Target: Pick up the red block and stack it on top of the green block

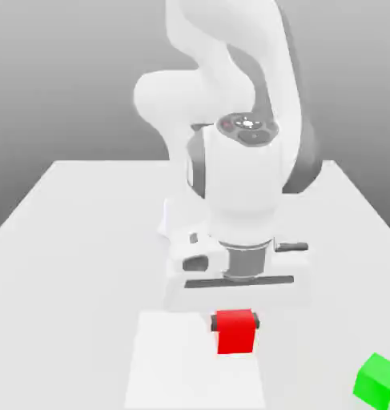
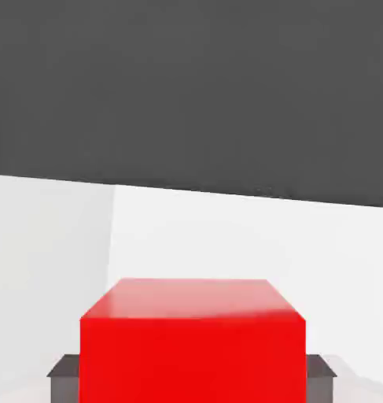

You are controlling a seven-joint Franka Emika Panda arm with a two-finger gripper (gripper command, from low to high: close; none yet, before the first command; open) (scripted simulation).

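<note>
The red block sits low over the white table, near the front and middle of the exterior view. My gripper comes straight down on it, and a dark fingertip presses against each side of the cube. In the hand view the red block is close up, with a grey finger pad touching each of its flanks. Whether the cube rests on the table or hangs just above it, I cannot tell. The green block stands alone at the front, far to the exterior view's right of the gripper.
The white table stretches back to a grey wall. A paler rectangular patch lies under the red block. The arm's bulky white body stands directly behind and above the gripper.
</note>
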